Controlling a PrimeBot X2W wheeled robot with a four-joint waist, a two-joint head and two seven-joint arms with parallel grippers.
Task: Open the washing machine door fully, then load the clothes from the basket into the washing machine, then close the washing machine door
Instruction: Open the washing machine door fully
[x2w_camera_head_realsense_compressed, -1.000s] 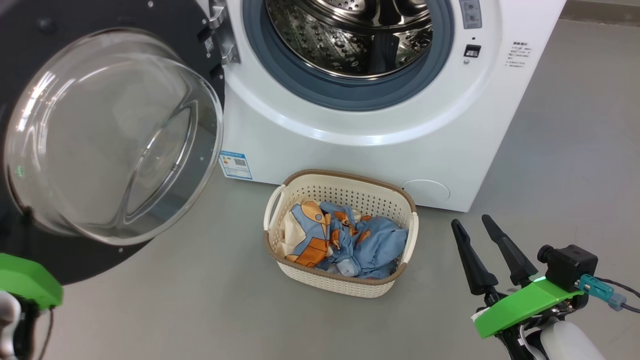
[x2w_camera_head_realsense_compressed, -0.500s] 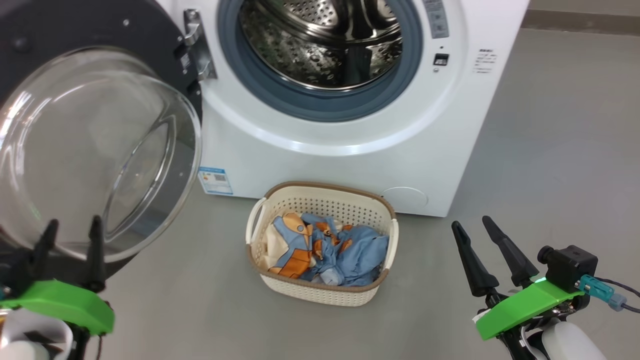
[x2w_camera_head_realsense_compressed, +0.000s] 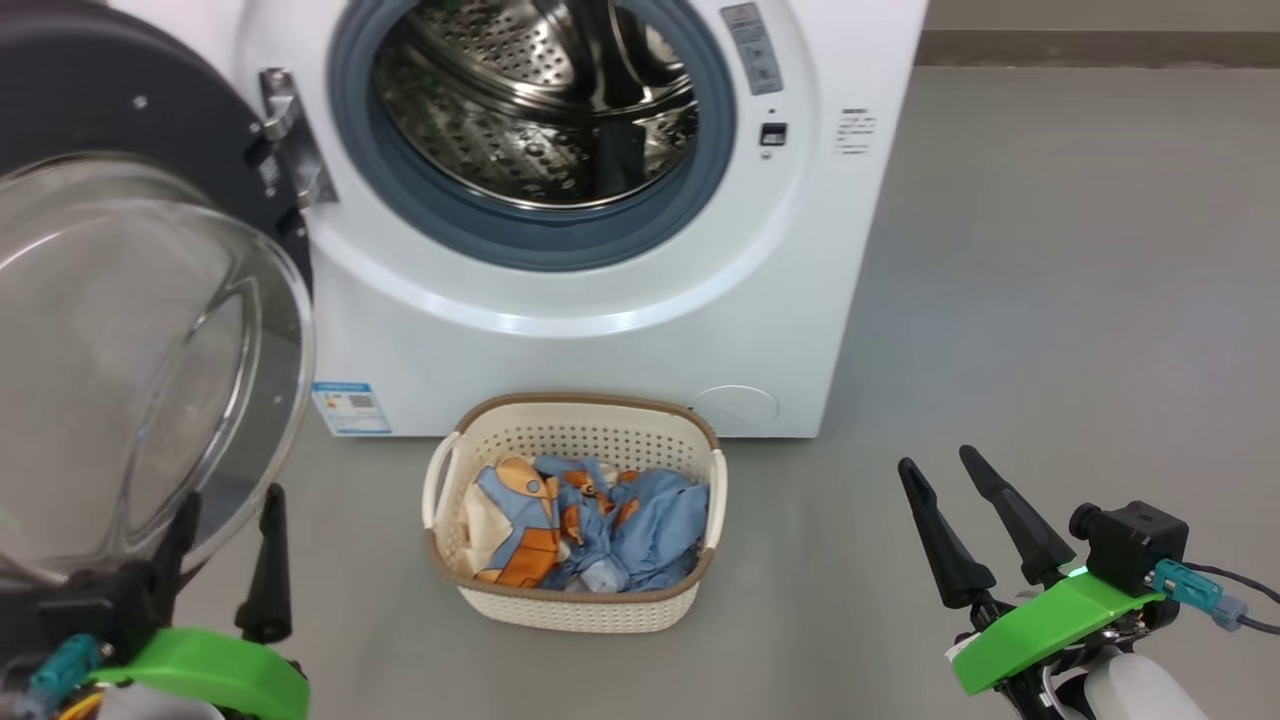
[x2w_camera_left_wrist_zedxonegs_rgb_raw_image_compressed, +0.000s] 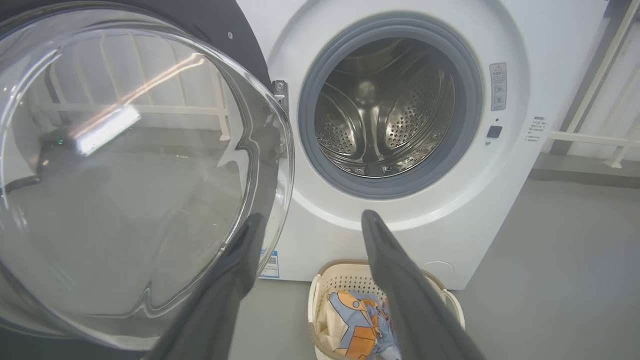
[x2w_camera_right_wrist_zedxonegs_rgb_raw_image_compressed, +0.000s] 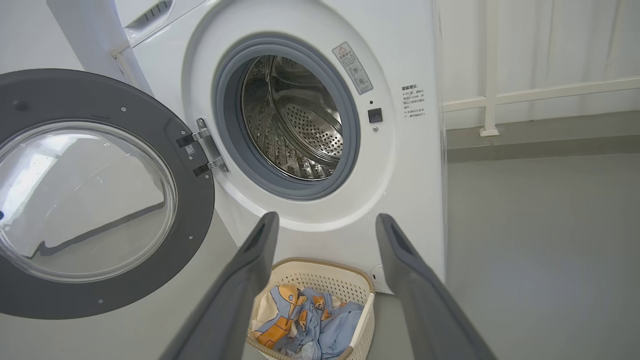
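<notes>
Coming up at the near left, your left gripper (x2w_camera_head_realsense_compressed: 229, 497) now shows both fingers in the head view, where a sec ago you only had its green mount. Its jaws are spread wide w/ nothing between them. One finger overlaps the lower glass of the washing machine door (x2w_camera_head_realsense_compressed: 130, 360), and I can't tell if it's touching. The right gripper (x2w_camera_head_realsense_compressed: 937, 457) is at the near right, same pose as before, also wide apart & empty.

The whole head pic has slid, but that's the camera turning, not the washing machine (x2w_camera_head_realsense_compressed: 600, 340) or the basket (x2w_camera_head_realsense_compressed: 580, 402) moving.

What it means for you: the door looks let go and swung well out to the left on its hinge (x2w_camera_head_realsense_compressed: 290, 140). The drum (x2w_camera_head_realsense_compressed: 530, 110) is bare & unblocked, so step one reads as done – loading is next, I'd say.

The basket is on the floor just in front of the machine, below the opening and between your two grippers. The clothes (x2w_camera_head_realsense_compressed: 600, 525) are a crumpled heap inside it: light blue over cream w/ orange prints, all below the rim. They look soft and bunched, so one grab will prob drag several folds.
</notes>
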